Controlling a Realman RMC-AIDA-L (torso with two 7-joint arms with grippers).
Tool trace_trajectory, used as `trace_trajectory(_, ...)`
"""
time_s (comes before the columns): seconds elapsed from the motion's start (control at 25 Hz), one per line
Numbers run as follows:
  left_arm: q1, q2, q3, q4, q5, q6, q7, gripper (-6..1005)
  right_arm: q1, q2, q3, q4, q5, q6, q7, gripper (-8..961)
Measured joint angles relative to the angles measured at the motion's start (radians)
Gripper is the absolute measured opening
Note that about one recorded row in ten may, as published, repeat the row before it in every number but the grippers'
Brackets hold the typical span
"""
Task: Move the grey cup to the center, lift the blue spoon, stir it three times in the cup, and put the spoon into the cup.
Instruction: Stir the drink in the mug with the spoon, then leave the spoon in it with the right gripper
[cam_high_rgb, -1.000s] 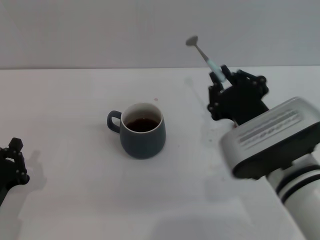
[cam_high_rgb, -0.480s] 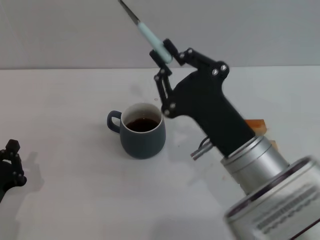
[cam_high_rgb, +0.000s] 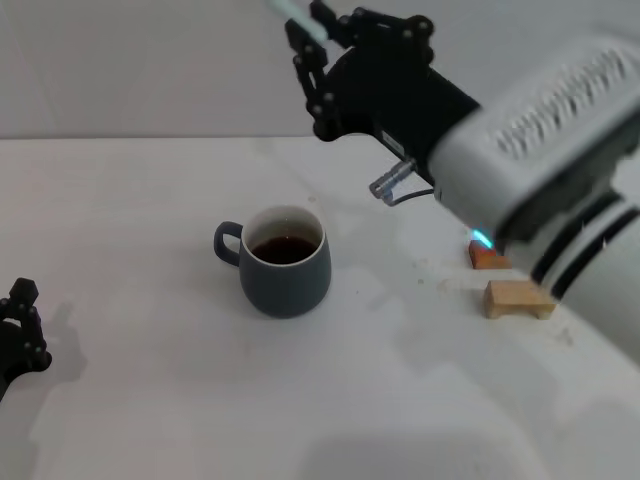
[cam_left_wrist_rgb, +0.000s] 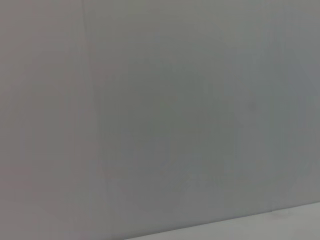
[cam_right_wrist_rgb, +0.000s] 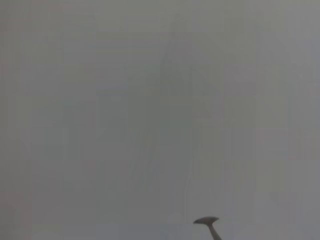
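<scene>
Two arms show in the head view, one at each side of the white desk (cam_high_rgb: 150, 400). At the far left edge, low over the desk, the black left tool (cam_high_rgb: 22, 335) sits parked; only part of it shows, and whether it is released or clenched cannot be told. The left wrist view shows only a plain grey wall with a pale strip along one edge.

Near the middle of the desk stands the dark slate-grey rounded ceramic cup (cam_high_rgb: 284, 262), upright, its loop handle toward the robot's left. Its inside and rim are white, and dark brown liquid lies in it. Nothing touches it.

Above and behind the cup, high against the grey wall, the black right tool (cam_high_rgb: 312, 30) is clenched on the pale blue handle of the slim blue spoon (cam_high_rgb: 290, 10). The handle slants up toward the left and runs out of the head view, so the bowl does not show there. In the right wrist view the grey metal bowl of the spoon (cam_right_wrist_rgb: 207, 221) shows small against the wall. The spoon is well clear of the cup, in the air.

Farther right, on the desk under the white forearm, lie a small orange block (cam_high_rgb: 487, 259) and, just beside it, a pale wooden block (cam_high_rgb: 518, 299).
</scene>
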Motion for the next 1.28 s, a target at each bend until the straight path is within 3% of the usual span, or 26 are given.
trace_trajectory(0.04, 0.000, 0.000, 0.000, 0.000, 0.000, 0.000, 0.000, -2, 0.000, 0.000, 0.000, 0.000, 0.000, 0.000, 0.000, 157)
trace_trajectory(0.16, -0.001, 0.000, 0.000, -0.001, 0.000, 0.000, 0.000, -2, 0.036, 0.006, 0.083, 0.107, -0.008, 0.282, 0.075, 157)
trace_trajectory(0.2, -0.001, 0.001, 0.000, 0.000, 0.000, 0.005, 0.000, -2, 0.080, 0.004, 0.141, 0.171, -0.040, 0.456, 0.174, 157)
trace_trajectory(0.28, 0.000, 0.001, 0.000, 0.001, 0.000, 0.011, 0.000, -2, 0.133, 0.003, 0.196, 0.225, -0.086, 0.618, 0.263, 157)
trace_trajectory(0.32, 0.000, 0.001, 0.000, 0.001, 0.000, 0.011, 0.000, -2, 0.133, 0.003, 0.196, 0.225, -0.086, 0.618, 0.263, 157)
trace_trajectory(0.4, 0.002, 0.001, 0.000, 0.001, 0.000, 0.023, 0.000, -2, 0.218, 0.003, 0.274, 0.288, -0.129, 0.852, 0.352, 157)
trace_trajectory(0.44, 0.002, 0.001, 0.000, 0.001, 0.000, 0.023, 0.000, -2, 0.218, 0.003, 0.274, 0.288, -0.129, 0.852, 0.352, 157)
trace_trajectory(0.48, 0.002, 0.002, 0.000, 0.001, 0.000, 0.026, 0.000, -2, 0.267, 0.002, 0.316, 0.322, -0.134, 0.980, 0.375, 157)
trace_trajectory(0.52, 0.003, 0.002, 0.000, 0.001, 0.000, 0.032, 0.000, -2, 0.267, 0.002, 0.316, 0.322, -0.134, 0.980, 0.375, 157)
trace_trajectory(0.6, 0.004, 0.002, -0.001, 0.001, 0.000, 0.039, 0.000, -2, 0.331, 0.002, 0.364, 0.350, -0.136, 1.140, 0.409, 157)
trace_trajectory(1.0, 0.007, 0.003, -0.043, 0.015, 0.000, 0.056, 0.000, -2, 0.417, 0.002, 0.401, 0.356, -0.139, 1.378, 0.477, 156)
trace_trajectory(1.28, 0.010, 0.003, -0.047, 0.020, 0.000, 0.060, 0.000, -2, 0.410, 0.002, 0.399, 0.356, -0.140, 1.413, 0.495, 156)
